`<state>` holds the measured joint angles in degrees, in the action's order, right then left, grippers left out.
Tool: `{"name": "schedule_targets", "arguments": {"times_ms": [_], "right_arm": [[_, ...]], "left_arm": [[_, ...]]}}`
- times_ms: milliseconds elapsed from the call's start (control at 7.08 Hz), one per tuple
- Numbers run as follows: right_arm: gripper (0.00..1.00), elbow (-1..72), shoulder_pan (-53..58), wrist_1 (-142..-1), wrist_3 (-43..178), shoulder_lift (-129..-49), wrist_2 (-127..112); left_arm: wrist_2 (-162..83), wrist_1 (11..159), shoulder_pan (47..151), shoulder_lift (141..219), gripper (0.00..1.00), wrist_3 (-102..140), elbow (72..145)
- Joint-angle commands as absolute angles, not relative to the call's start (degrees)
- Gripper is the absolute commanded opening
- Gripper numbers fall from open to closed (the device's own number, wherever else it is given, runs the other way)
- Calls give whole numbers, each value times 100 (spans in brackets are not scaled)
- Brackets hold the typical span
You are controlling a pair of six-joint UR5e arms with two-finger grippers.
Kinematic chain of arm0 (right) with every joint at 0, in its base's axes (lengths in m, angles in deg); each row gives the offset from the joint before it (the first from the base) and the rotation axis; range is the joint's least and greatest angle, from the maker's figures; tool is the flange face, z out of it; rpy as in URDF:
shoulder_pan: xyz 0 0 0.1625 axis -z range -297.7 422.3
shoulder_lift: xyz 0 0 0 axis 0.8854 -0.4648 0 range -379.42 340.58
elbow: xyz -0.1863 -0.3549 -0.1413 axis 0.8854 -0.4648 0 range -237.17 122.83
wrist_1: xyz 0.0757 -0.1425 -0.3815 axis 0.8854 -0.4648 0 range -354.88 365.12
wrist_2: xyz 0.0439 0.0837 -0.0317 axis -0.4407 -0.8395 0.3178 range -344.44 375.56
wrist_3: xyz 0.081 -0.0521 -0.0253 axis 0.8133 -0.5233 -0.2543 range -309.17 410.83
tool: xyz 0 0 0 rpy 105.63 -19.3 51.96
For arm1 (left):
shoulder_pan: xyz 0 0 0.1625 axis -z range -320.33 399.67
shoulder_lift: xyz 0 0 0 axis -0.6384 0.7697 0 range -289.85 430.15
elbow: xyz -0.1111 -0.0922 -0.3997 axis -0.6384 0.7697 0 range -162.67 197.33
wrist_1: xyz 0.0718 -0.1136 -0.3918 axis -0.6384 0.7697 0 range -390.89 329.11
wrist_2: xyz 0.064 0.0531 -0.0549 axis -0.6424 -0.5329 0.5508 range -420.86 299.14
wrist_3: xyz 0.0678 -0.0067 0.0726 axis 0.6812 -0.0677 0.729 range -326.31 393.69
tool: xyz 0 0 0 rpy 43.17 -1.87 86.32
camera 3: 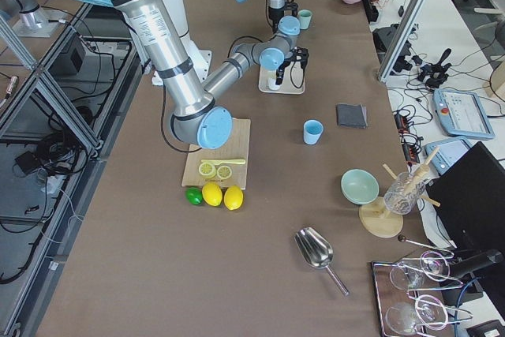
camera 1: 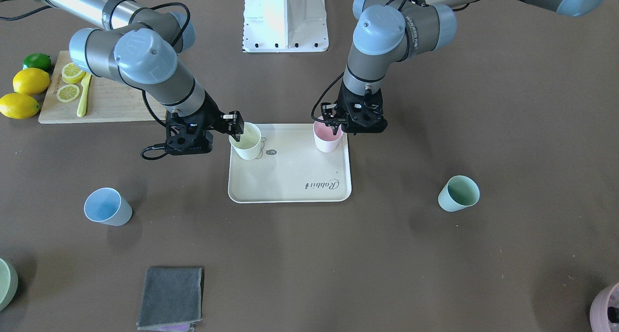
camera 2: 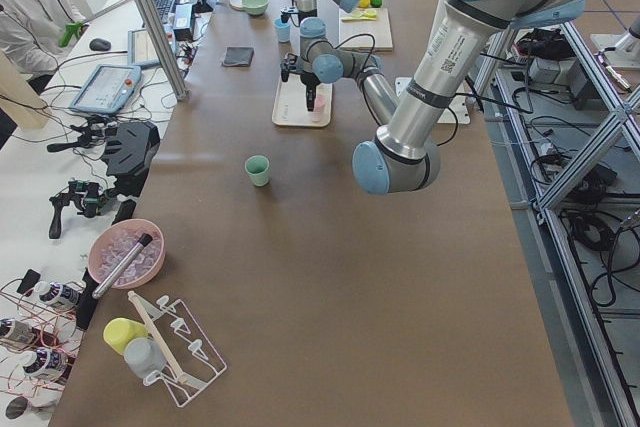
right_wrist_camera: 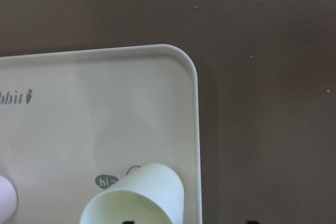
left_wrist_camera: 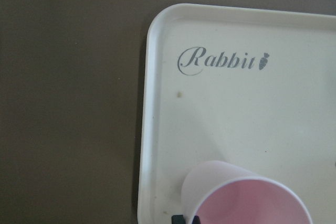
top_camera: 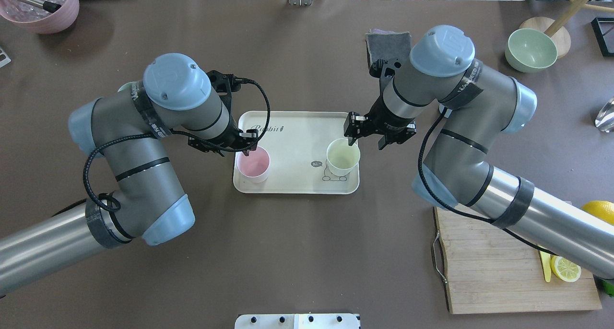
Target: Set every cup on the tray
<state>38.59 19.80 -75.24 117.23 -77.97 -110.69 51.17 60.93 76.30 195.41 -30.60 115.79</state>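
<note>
Tray [top_camera: 292, 185] cups' rims sit at both hands.

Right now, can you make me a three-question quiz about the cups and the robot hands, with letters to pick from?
1. Where is the light blue cup?
A. on the tray
B. on the table, off the tray
C. on the cutting board

2. How many cups stand on the tray?
A. two
B. three
C. four

3. What is the left gripper doing?
A. holding a lemon
B. hanging far above the table
C. at the rim of the pink cup

Answers:
1. B, it stands alone on the brown table, like the mint green cup.
2. A, only the pink cup and the pale yellow cup are on it.
3. C, one finger reaches inside the pink rim, as the right gripper does at the yellow one.
</note>
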Motion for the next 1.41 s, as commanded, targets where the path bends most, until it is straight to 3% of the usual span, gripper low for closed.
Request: {"name": "schedule_targets", "arguments": {"times_ms": [0,283,565,1272], "right_arm": [[100,4126,970,-8003,10688,-8127,-11538],[100,3866,257,-8048,9211,-8707,-11540],[99,3094,60,-8031,8496,-8675,-11339],[88,2275,86,-7883,8528,-8411,-11250]], "left_arm": [[5582,6007,8594,19146,98,-1657,11629],[5771,5999,9396,18688,98,-345,11525],[5771,6086,9627,18712,98,20,10938],[5736,6340,9636,18739,98,21,10365]]}}
